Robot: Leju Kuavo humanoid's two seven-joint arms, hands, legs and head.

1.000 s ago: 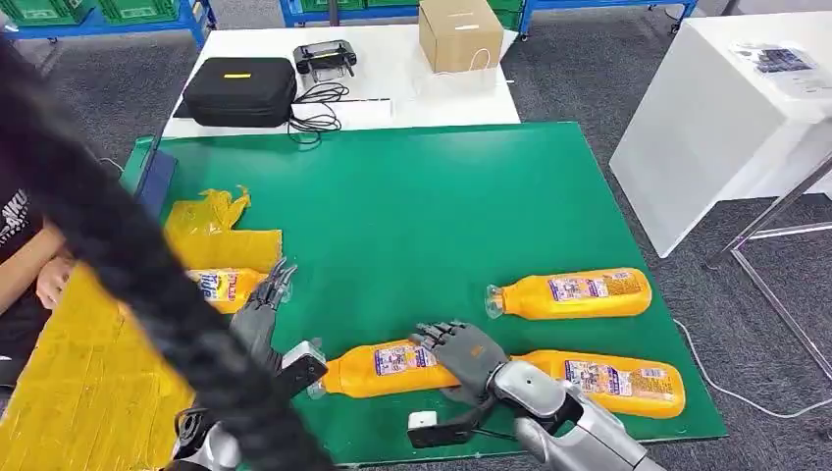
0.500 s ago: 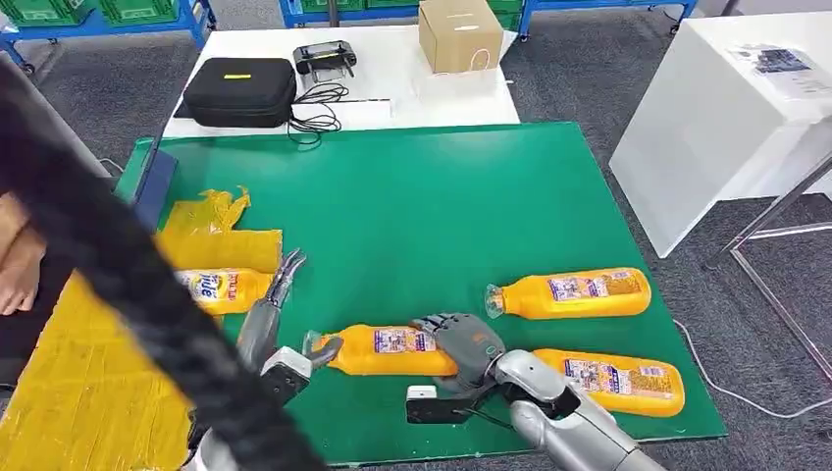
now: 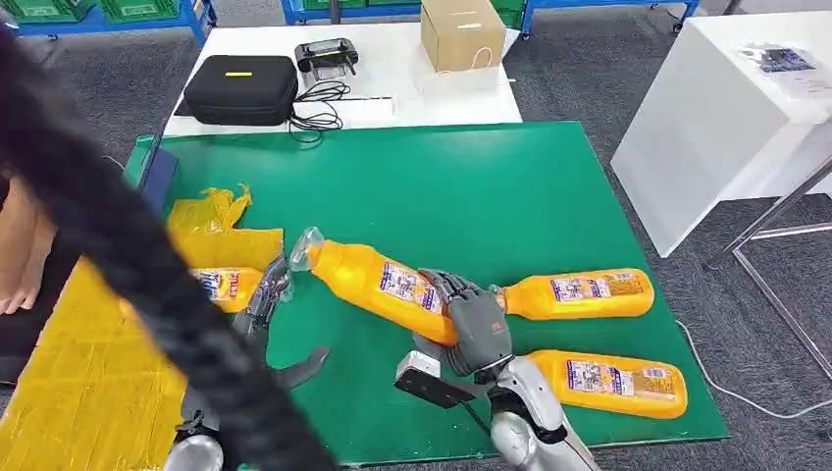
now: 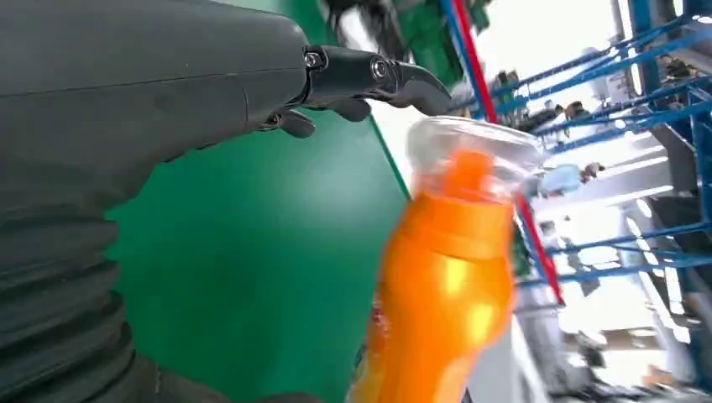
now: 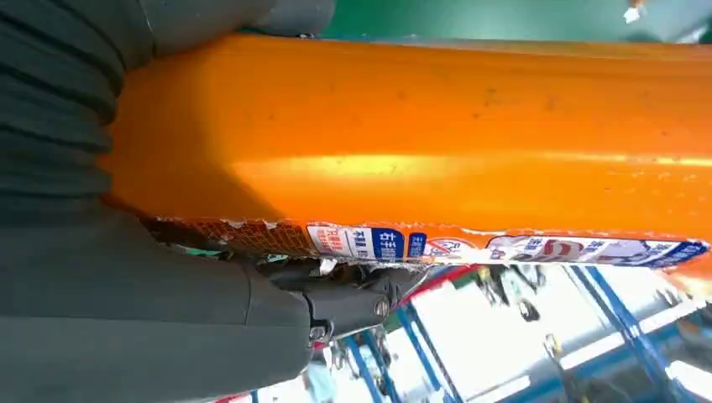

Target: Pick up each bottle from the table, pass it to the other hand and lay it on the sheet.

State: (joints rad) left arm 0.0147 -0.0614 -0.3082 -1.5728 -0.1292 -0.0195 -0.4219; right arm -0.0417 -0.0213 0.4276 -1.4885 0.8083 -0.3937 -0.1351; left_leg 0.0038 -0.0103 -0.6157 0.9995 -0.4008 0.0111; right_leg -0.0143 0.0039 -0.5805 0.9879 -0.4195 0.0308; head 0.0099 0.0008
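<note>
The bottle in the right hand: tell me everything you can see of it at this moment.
The held bottle is orange, glossy plastic by its look, with a clear cap and a blue, white and red label on its body. The right hand grips its base end, lifting it off the green table. It slants, cap up, towards the left hand, whose fingers reach near the cap; contact there cannot be told.
</note>
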